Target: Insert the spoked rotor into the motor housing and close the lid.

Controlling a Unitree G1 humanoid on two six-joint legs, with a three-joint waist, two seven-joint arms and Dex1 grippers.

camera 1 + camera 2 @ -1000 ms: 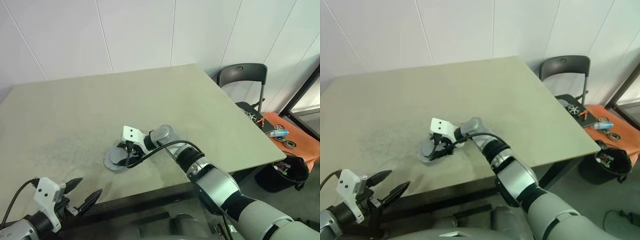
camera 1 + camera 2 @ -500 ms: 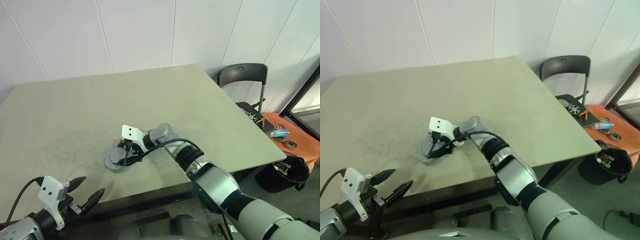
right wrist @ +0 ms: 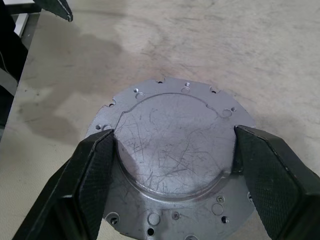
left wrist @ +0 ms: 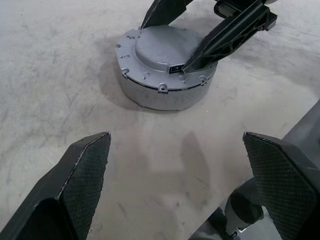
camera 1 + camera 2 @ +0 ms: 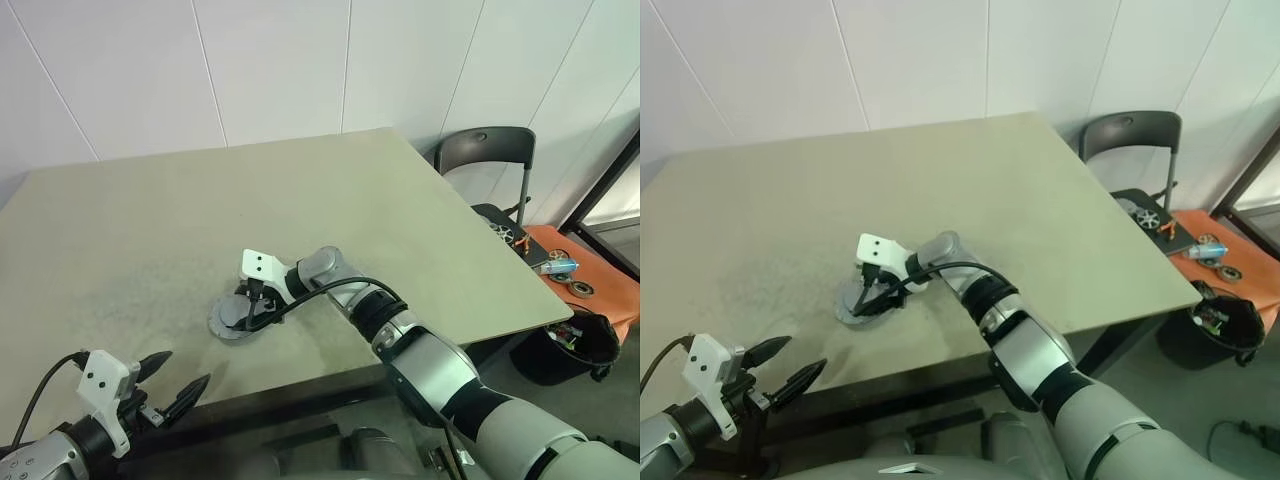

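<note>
The lid point(image 3: 172, 150) lies plain grey face up on the round motor housing point(image 4: 160, 95), near the table's front edge point(image 5: 300, 385). My right gripper point(image 3: 172, 135) reaches in from the right, shut on the lid, with one finger on each side of its raised centre. One of its fingertips point(image 4: 181, 67) rests on the lid's flat rim. My left gripper point(image 5: 183, 370) hangs open at the table's front edge, a short way in front of the housing, with nothing between its fingers point(image 4: 85, 165). The spoked rotor lies past the table's right side.
A black chair point(image 5: 485, 150) stands past the table's right side. Beside it lie an orange surface with small parts point(image 5: 565, 270) and a black bin point(image 5: 575, 345). The pale table top point(image 5: 200, 210) stretches wide behind the housing.
</note>
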